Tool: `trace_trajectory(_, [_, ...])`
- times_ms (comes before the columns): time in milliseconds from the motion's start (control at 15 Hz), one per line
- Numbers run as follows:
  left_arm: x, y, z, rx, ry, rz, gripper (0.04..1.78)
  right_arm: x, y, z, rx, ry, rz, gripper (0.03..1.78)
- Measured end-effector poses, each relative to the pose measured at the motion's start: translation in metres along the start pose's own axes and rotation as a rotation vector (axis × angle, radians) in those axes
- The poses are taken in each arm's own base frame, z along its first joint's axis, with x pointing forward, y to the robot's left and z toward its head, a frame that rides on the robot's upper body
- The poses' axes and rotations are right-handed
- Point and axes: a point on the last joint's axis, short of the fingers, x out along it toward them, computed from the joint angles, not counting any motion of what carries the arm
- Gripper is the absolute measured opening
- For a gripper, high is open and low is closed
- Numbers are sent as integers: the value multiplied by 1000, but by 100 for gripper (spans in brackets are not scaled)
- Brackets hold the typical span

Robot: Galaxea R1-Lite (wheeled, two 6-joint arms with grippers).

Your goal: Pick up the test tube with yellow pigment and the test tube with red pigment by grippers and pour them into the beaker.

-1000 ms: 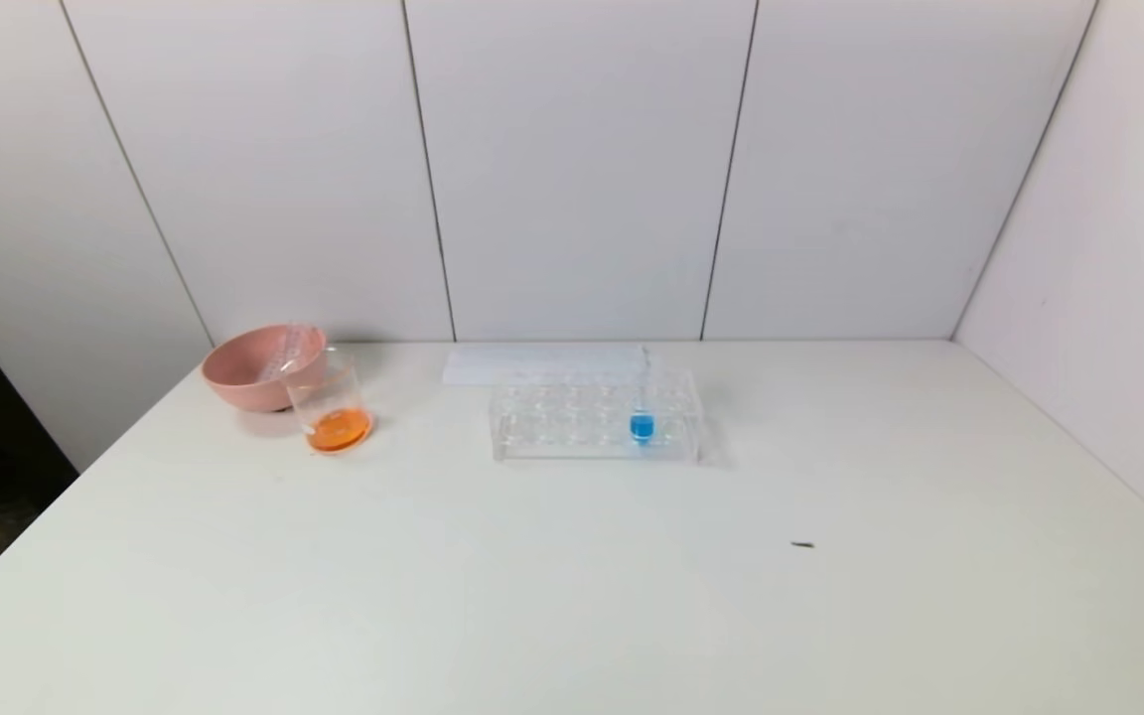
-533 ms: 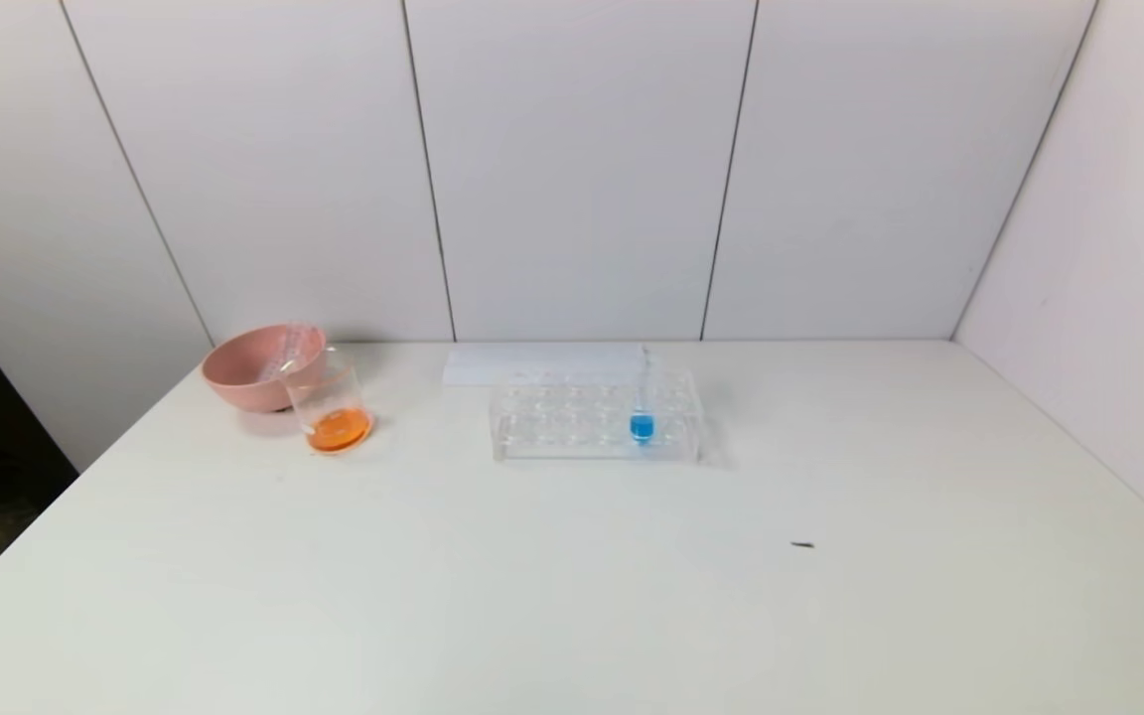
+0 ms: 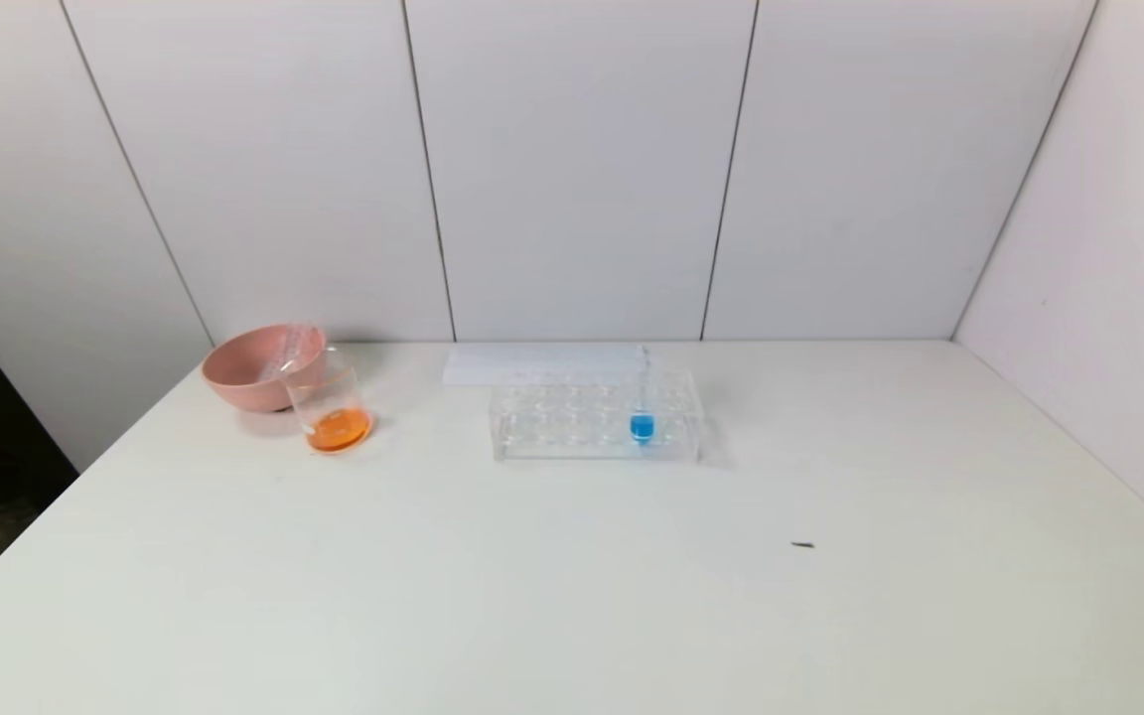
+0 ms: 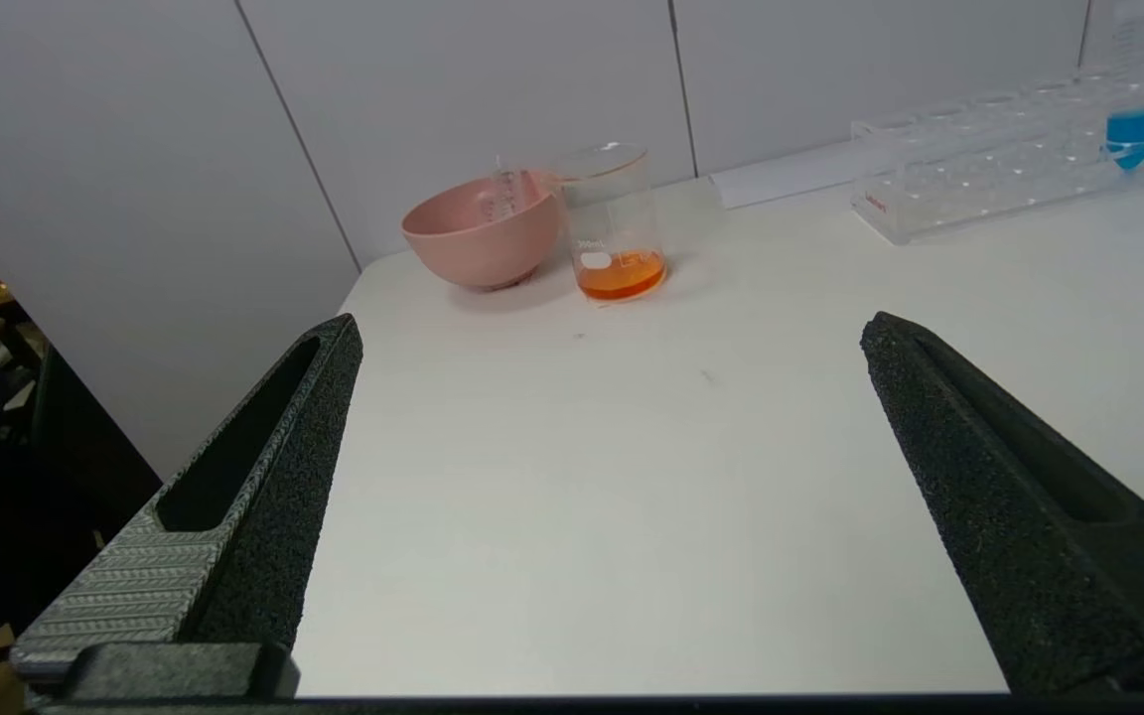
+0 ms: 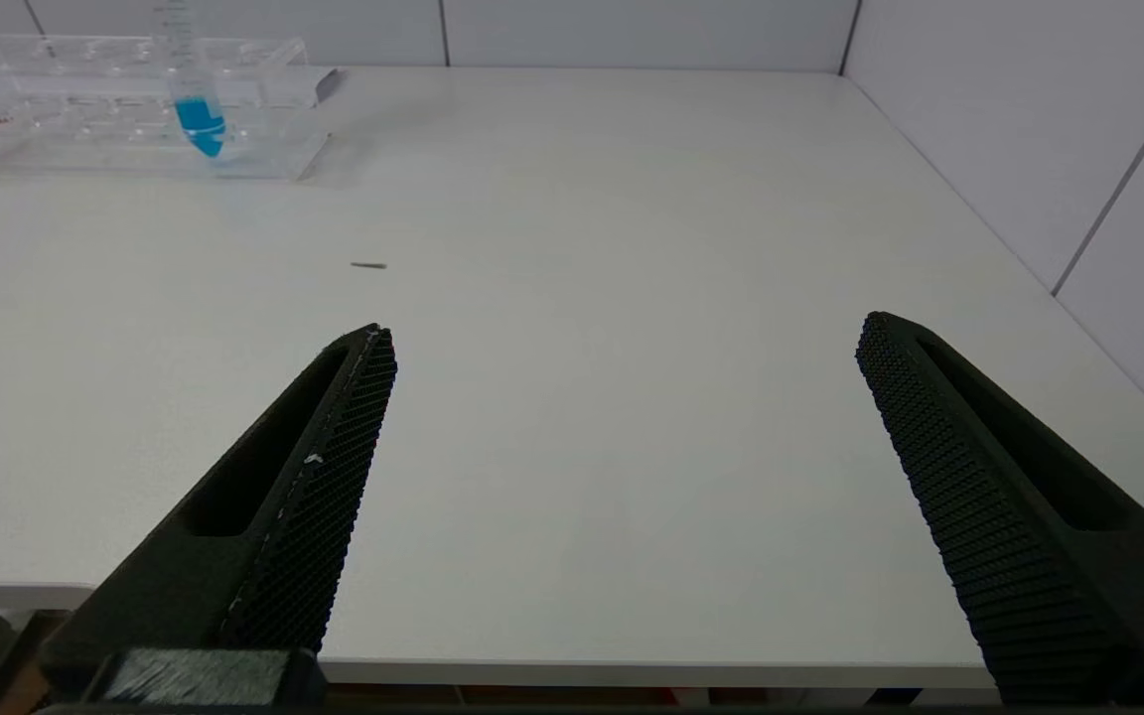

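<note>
The beaker stands at the table's far left, up against a pink bowl, with a shallow layer of orange liquid in its bottom. No test tube with yellow pigment or with red pigment shows. A clear tube with no colour in it leans inside the bowl. My left gripper hangs open over the table's near left part, well short of the beaker, with nothing between its fingers. My right gripper is open and empty over the near right edge. Neither arm appears in the head view.
The pink bowl sits behind and left of the beaker. A clear tube rack at the back centre holds one tube of blue liquid. A flat white sheet lies behind the rack. A dark speck lies right of centre. A wall bounds the right side.
</note>
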Motion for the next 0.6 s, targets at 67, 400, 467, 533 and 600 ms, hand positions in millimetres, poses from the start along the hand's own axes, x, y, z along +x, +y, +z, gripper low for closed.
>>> trace_trajectory(67, [0, 0, -2, -6, 18, -7, 176, 0, 0, 0, 0, 0, 0, 170])
trace_trajectory(400, [-2, -4, -19, -30, 185, -42, 176, 0, 0, 0, 0, 0, 0, 170])
trace_trajectory(467, [-2, -4, -19, -35, 187, -38, 176, 0, 0, 0, 0, 0, 0, 170])
trace_trajectory(533, [-2, -4, -19, -41, 188, -35, 176, 0, 0, 0, 0, 0, 0, 170])
trace_trajectory(600, [-2, -4, -19, -60, 190, -33, 176, 0, 0, 0, 0, 0, 0, 170])
